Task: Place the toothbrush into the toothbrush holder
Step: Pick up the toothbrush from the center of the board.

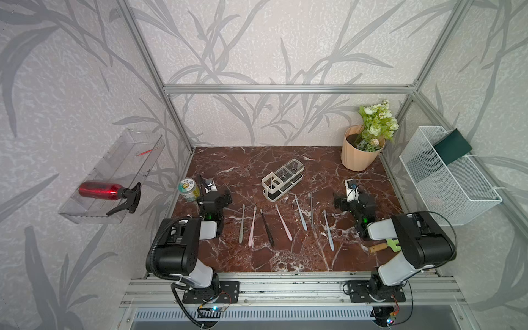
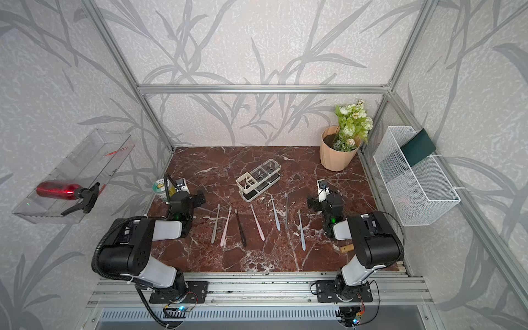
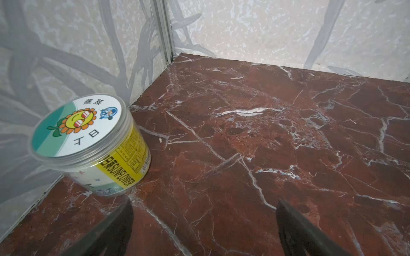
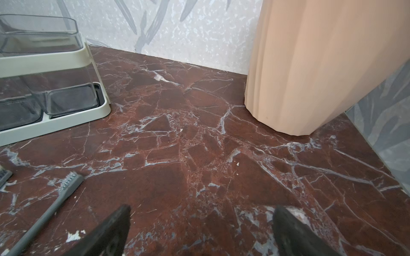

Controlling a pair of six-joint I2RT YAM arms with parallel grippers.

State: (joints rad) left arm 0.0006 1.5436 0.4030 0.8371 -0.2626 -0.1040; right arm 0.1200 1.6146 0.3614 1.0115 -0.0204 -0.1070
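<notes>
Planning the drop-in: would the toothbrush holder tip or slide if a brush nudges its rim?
Tipping seems unlikely: the toothbrush holder sits low on a wide base tray. It looks light, clear plastic and apparently empty, so it may slide on the glossy marble top.

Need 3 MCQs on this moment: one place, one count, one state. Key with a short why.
1. Relative to the row of toothbrushes, the toothbrush holder stands: A) nearer the arms B) farther from the arms C) level, at the row's left end
2. Toothbrushes lying on the table: A) four B) seven C) ten
3. The right gripper is: A) open, empty B) shut on a toothbrush C) shut on the holder
Key: 1 B, both top views show it past the brush heads; 2 B, seven lie side by side; 3 A, the right wrist view shows jaws apart over bare marble.
</notes>
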